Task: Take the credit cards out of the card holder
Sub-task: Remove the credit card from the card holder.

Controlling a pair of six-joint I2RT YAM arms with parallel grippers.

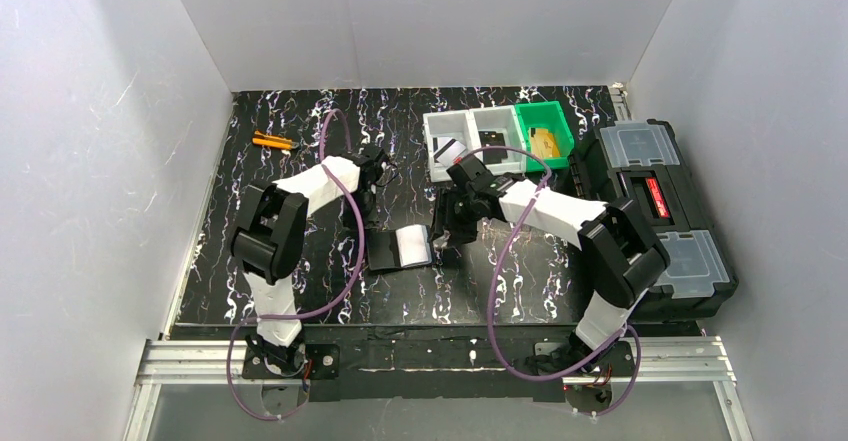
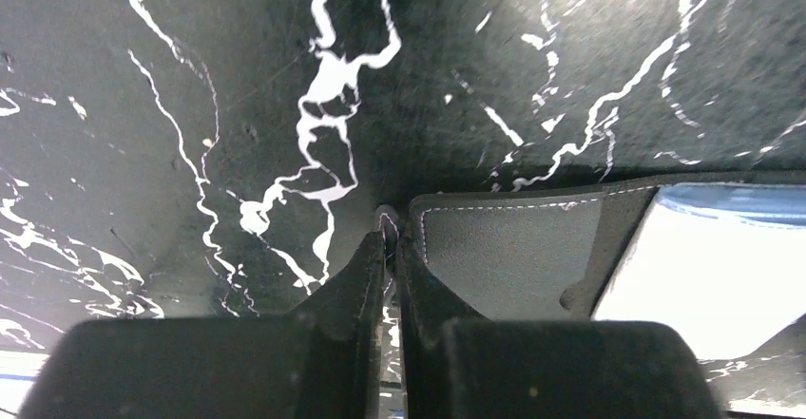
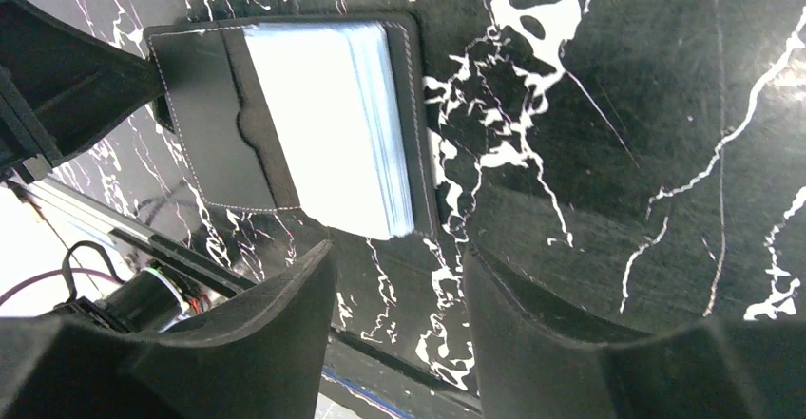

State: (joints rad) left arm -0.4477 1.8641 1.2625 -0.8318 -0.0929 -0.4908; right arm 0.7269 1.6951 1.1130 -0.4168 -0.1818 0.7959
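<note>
The card holder point(image 1: 384, 249) lies open on the black marbled table, between the two arms. A pale stack of credit cards point(image 1: 413, 245) sits in its right half. In the right wrist view the cards point(image 3: 328, 124) lie beside the holder's black pocket point(image 3: 214, 124). My left gripper point(image 1: 372, 201) is shut, its tips point(image 2: 388, 224) down at the holder's stitched corner point(image 2: 504, 248). My right gripper point(image 3: 399, 250) is open and empty, just beside the holder's card side point(image 1: 445, 241). Another card with a dark stripe point(image 1: 447, 150) lies in a pale bin.
Two pale bins point(image 1: 470, 121) and a green bin point(image 1: 545, 129) stand at the back. A large black toolbox point(image 1: 655, 211) with clear lids fills the right side. Orange sticks point(image 1: 272, 141) lie at the back left. White walls close in the table.
</note>
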